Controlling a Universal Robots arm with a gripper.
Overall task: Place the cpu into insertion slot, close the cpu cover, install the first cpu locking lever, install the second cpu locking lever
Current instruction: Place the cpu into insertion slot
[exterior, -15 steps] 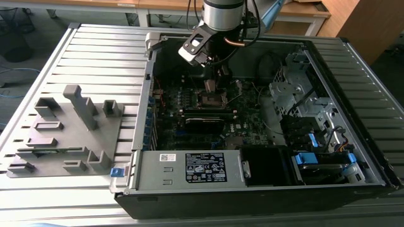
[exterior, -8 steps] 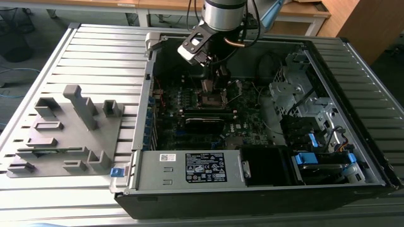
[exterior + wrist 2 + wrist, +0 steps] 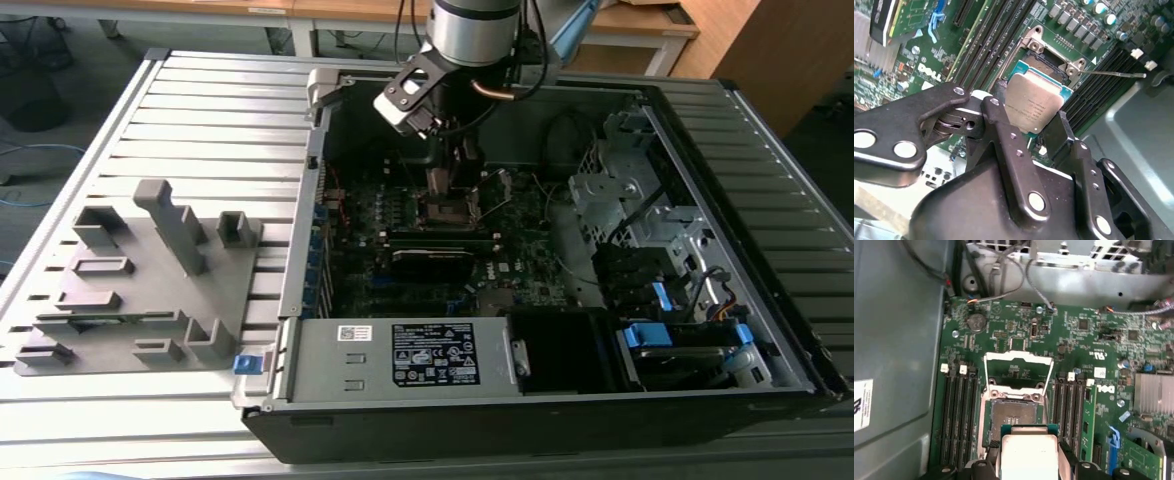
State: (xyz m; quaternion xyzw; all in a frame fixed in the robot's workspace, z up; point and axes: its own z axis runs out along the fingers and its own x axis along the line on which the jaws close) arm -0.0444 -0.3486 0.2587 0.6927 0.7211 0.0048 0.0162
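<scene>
Second wrist view, closest in: the black two-fingered claw (image 3: pixel 1028 120) pinches the cpu (image 3: pixel 1035 100) by two opposite edges, its dull silver face showing between the fingers. In the first wrist view, the chip hangs just over the near edge of the insertion slot (image 3: pixel 1014 416), a dark square socket in the green motherboard (image 3: pixel 1079 340). I cannot tell whether chip and socket touch. Just beyond the socket, the cpu cover (image 3: pixel 1019 355) stands swung open on its hinge, a silvery frame with a cut-out middle. A thin metal locking lever (image 3: pixel 1114 74) sticks out sideways from one socket corner. Black memory slots (image 3: pixel 956 415) flank the socket on both sides. In the exterior view, the arm (image 3: pixel 470 30) reaches down into an open computer case (image 3: pixel 400 440). The case lies on a slatted metal bench (image 3: pixel 200 110), with a grey fixture (image 3: pixel 147 270) beside it at the exterior view's left.
</scene>
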